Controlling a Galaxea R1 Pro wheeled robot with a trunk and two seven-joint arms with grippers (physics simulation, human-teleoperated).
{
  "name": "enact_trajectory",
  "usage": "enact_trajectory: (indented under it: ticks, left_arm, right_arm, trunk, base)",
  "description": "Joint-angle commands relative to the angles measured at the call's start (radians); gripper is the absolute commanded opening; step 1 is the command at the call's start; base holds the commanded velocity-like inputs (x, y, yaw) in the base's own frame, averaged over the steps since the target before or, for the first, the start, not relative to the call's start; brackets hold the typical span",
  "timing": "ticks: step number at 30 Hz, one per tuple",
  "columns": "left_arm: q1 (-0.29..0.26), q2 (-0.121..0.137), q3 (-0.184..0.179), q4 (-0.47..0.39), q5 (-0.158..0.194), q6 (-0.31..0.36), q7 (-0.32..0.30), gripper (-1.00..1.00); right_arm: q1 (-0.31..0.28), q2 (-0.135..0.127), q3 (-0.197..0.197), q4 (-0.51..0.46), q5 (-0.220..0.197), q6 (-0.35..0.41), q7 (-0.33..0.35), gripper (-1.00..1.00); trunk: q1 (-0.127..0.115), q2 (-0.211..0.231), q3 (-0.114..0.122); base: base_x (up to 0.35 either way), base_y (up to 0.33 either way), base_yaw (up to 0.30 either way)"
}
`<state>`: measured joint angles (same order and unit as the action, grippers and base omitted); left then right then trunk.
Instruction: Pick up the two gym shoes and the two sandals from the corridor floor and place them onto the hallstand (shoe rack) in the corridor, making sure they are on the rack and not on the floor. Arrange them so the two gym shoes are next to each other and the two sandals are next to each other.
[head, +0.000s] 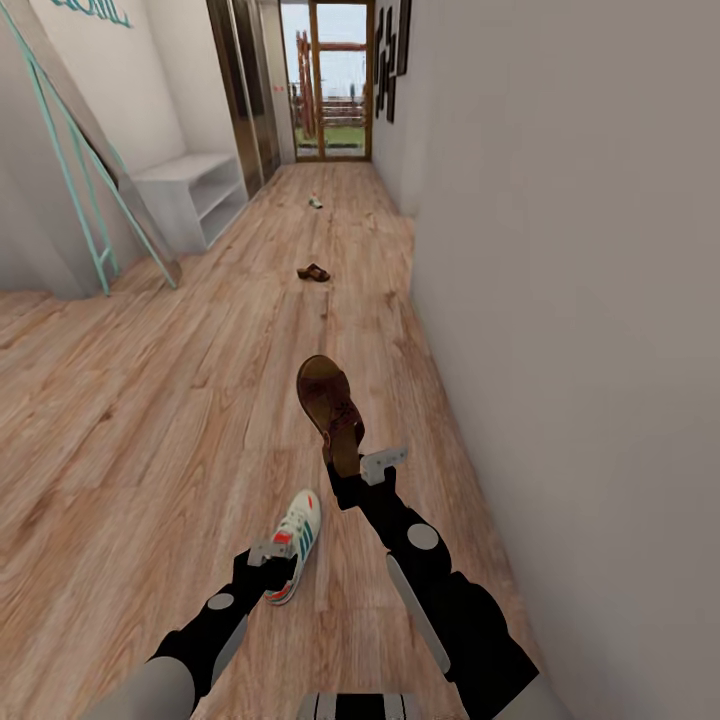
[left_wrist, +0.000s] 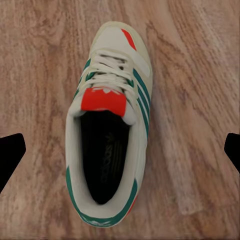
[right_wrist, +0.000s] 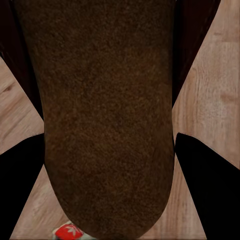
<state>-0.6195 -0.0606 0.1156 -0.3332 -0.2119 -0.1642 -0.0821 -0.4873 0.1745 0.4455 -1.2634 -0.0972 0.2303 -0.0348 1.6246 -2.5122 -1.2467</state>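
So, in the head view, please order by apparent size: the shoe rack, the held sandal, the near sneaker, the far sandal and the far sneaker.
1. Shoe rack
2. Held sandal and near sneaker: they look alike, so unranked
3. Far sandal
4. Far sneaker

The far ones look small mainly because of distance from the camera.

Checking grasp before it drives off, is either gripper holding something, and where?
The right gripper holds a brown sandal by its heel end. The left gripper is open over a gym shoe, holding nothing.

A teal ladder frame (head: 85, 190) leans against the white wall on the left. At the corridor's far end stands a glazed wooden door (head: 325, 80), with dark picture frames (head: 392, 55) hung on the right wall.
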Motion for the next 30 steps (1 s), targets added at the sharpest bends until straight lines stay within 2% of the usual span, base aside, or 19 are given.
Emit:
enact_trajectory:
  ticks: [1,5,10,14,21,30]
  left_arm:
    - [0.000,-0.001,0.009,0.000,-0.009,-0.004,-0.005,1.00]
    - [0.001,-0.001,0.009,0.000,-0.009,-0.009,-0.005,1.00]
    - [0.004,0.004,0.011,0.001,-0.006,-0.064,-0.003,1.00]
    - [0.004,0.008,0.012,0.002,0.000,-0.080,-0.002,1.00]
    - [0.004,0.010,0.011,0.002,0.015,-0.088,-0.002,1.00]
    - [0.004,0.010,0.010,0.002,0.017,-0.090,-0.002,1.00]
  right_arm:
    - [-0.001,0.000,0.001,-0.002,-0.010,0.004,-0.004,-1.00]
    - [-0.001,0.000,0.001,-0.002,-0.010,0.004,-0.004,-1.00]
    - [-0.001,0.000,0.001,-0.001,-0.010,0.004,-0.004,-1.00]
    - [-0.001,0.000,0.001,-0.002,-0.010,0.004,-0.004,-1.00]
    - [-0.001,0.000,0.001,-0.001,-0.010,0.004,-0.004,-1.00]
    - [-0.001,0.000,0.001,-0.001,-0.010,0.004,-0.004,-1.00]
  trunk:
    - [0.000,-0.001,-0.006]
    - [0.002,-0.002,-0.028]
    - [0.004,-0.003,-0.055]
    - [0.006,-0.004,-0.077]
    - [0.009,-0.005,-0.115]
    - [0.013,-0.007,-0.165]
  base:
    - [0.000,0.000,0.000]
    - [0.000,0.000,0.000]
    - [0.000,0.000,0.000]
    - [0.000,0.000,0.000]
    - [0.000,0.000,0.000]
    - [0.000,0.000,0.000]
